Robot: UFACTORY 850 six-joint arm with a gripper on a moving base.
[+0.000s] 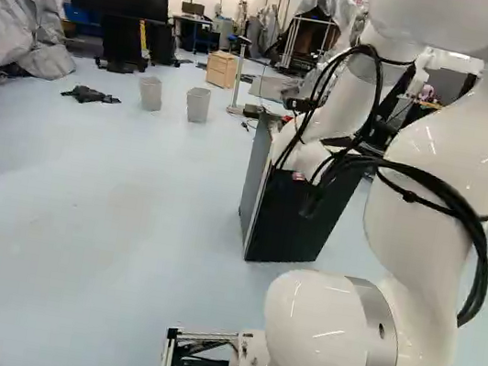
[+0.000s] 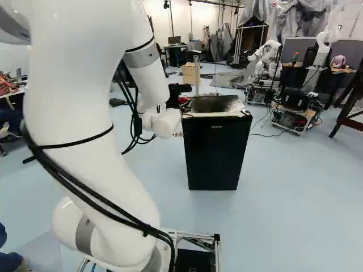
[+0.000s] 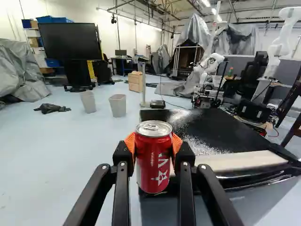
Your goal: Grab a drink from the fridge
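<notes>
Grips the red can (image 3: 153, 162) from two sides between the fingers (image 3: 123, 154), with the orange pads (image 3: 130, 142) curved against the upper half of its wall. Parted by just the can's width, so neither fully spread nor pressed together: a true grasp rather than a light touch. Sits upright or nearly so, top facing up and lower wall bare below the pads. In the wrist view, shows just in front of the near edge of the fridge (image 2: 215, 153), at one corner of its top; impossible to tell from here about any contact with that edge. In the right base view, found with the arm (image 2: 148, 79) reaching beside the fridge top, and with the door apparently closed. Likely sealed and full, hence fairly heavy for its size, stiff at top and bottom but thinner and easier to dent along the wall. Possibly cold and damp, so apt to slip through too weak a hold. Best taken around the middle of the wall, near the balance point; rather high as held, so liable to swing a little at the bottom if hurried. With the drink in hand, judged almost done. Calls next for a slow, level move clear of the fridge, with steady pressure, enough to stop slipping but short of crushing. Beware of knocking the low end on that corner.
</notes>
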